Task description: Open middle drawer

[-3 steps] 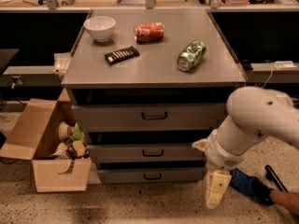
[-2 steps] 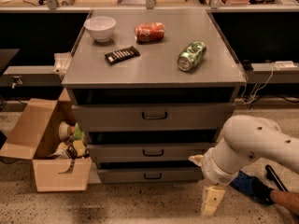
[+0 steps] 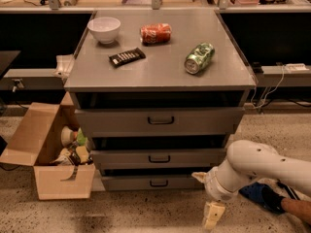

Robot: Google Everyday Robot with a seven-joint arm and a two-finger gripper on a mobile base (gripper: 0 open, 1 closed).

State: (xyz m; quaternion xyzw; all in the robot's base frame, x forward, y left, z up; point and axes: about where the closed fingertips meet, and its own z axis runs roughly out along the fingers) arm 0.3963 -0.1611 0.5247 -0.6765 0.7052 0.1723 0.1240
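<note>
The grey cabinet has three drawer fronts. The middle drawer (image 3: 194, 158) is closed, with a small dark bar handle (image 3: 159, 158) at its centre. It sits between the top drawer (image 3: 204, 121) and the bottom drawer (image 3: 126, 182). My white arm (image 3: 257, 166) comes in from the lower right. My gripper (image 3: 213, 215) hangs low near the floor, below and to the right of the bottom drawer, pointing down. It is apart from the middle drawer's handle and touches nothing.
On the cabinet top (image 3: 160, 72) are a white bowl (image 3: 104, 29), a red can (image 3: 156, 33) lying on its side, a green can (image 3: 199, 58) and a dark bar-shaped packet (image 3: 127, 57). An open cardboard box (image 3: 51, 159) with items stands left of the drawers. A blue shoe (image 3: 260, 195) is at lower right.
My arm has sunk lower, and the gripper has moved down and slightly left toward the floor. The drawers have not moved.
</note>
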